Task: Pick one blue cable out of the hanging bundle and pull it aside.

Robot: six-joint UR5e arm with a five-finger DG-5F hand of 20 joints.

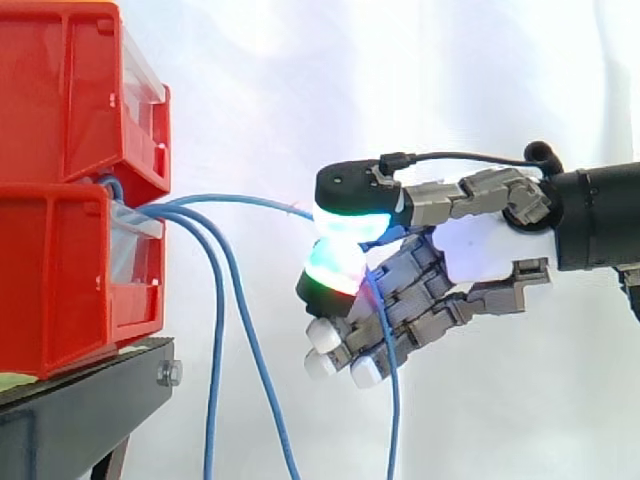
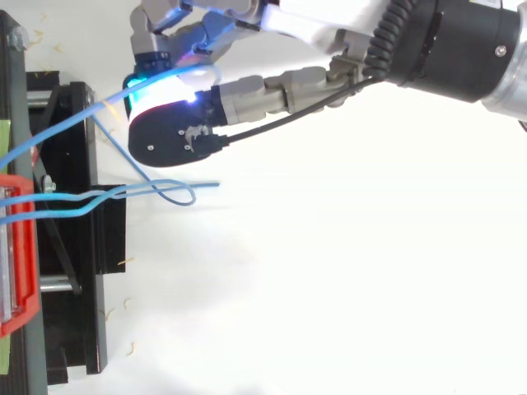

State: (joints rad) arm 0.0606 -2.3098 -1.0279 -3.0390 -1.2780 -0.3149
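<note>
you had the hand (image 1: 478, 248) clamped on one blue cable (image 1: 240, 199), pinched between glowing pads (image 1: 350, 222) at 3 o'clock from the red bins (image 1: 60, 250). the other cables (image 1: 215, 330) hung toward 6 o'clock. the step appeared to be the pull: draw toward 3 o'clock and keep the pinch firm.

3 blue cables (image 1: 235, 197), 2 red bins (image 1: 60, 100), 1 black stand (image 1: 90, 400)

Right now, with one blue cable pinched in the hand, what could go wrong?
The pinched cable sits only between fingertips of the hand, so it may slip out. It runs almost straight to the red bins; a hard pull might shift them. The other cables hang close and could be dragged along.
</note>
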